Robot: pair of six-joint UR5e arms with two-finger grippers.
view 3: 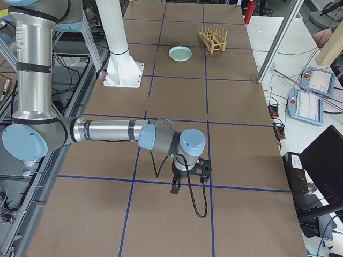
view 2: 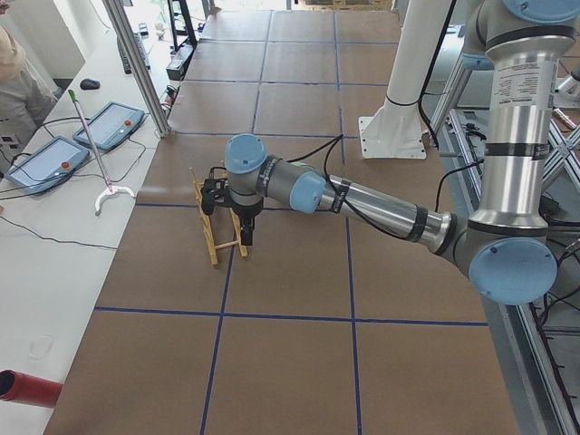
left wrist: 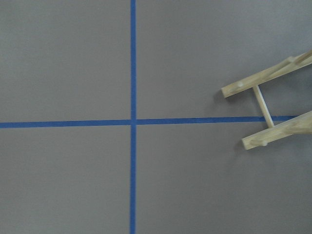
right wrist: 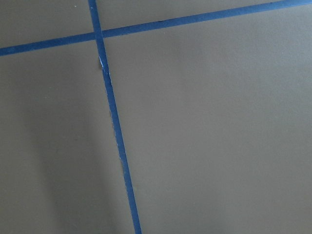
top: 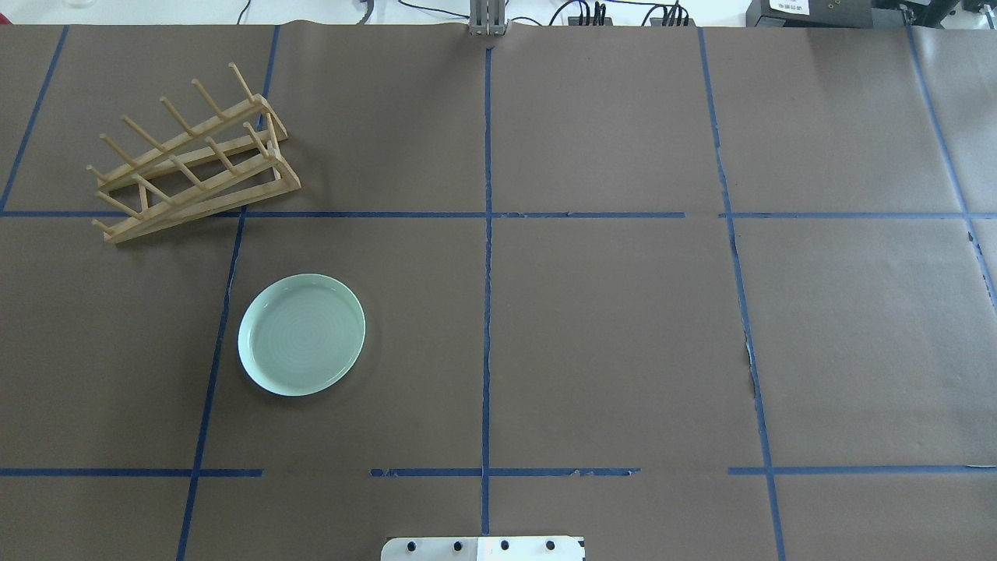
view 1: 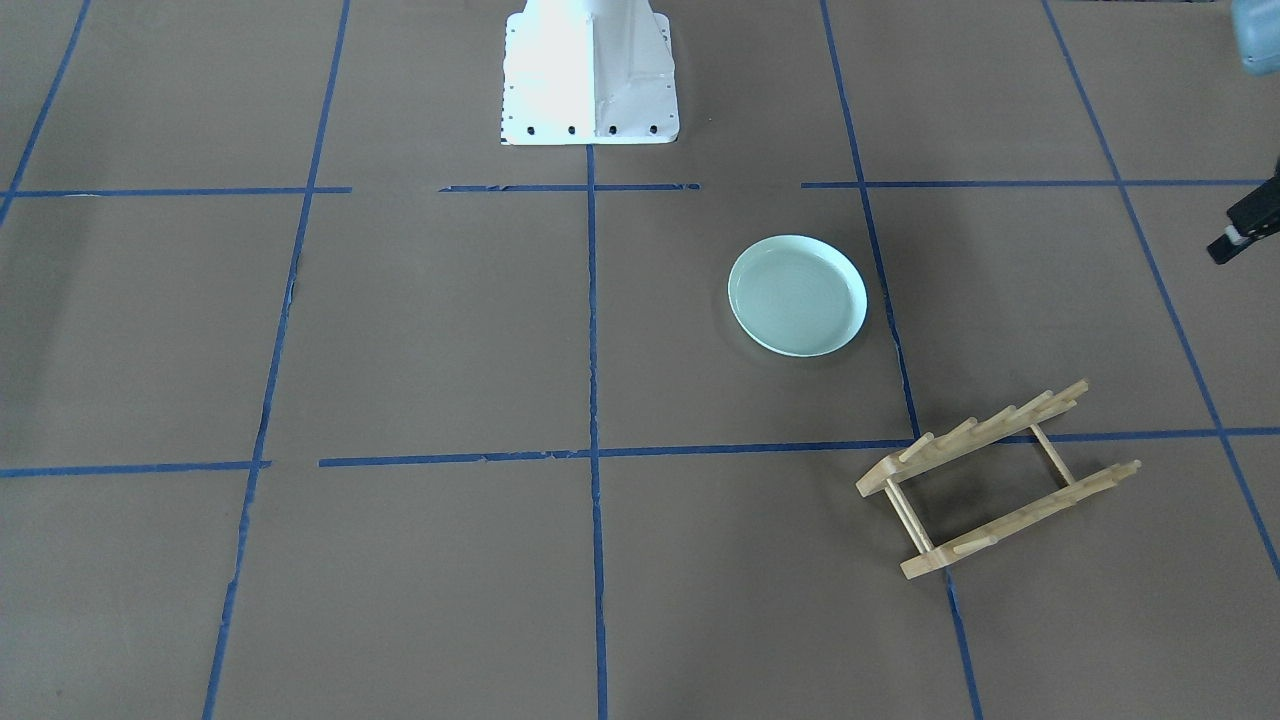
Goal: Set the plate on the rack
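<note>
The pale mint-green plate (top: 301, 335) lies flat on the brown table, also seen in the front view (view 1: 797, 295) and far off in the right view (view 3: 180, 53). The wooden rack (top: 204, 204) stands beyond it, toward the table's far left corner (view 1: 995, 480); one end shows in the left wrist view (left wrist: 263, 76). My left gripper (view 2: 236, 227) hangs over the table's left end near the rack; only a black part shows at the front view's edge (view 1: 1240, 235). My right gripper (view 3: 187, 179) hangs low over the table's right end, far from both. Both are open.
The white robot base (view 1: 590, 70) stands at the near middle edge. Blue tape lines (top: 487, 234) grid the brown paper. A side bench with control pads (view 2: 109, 122) runs along the far side, and a red cylinder (view 2: 27, 388) lies on it.
</note>
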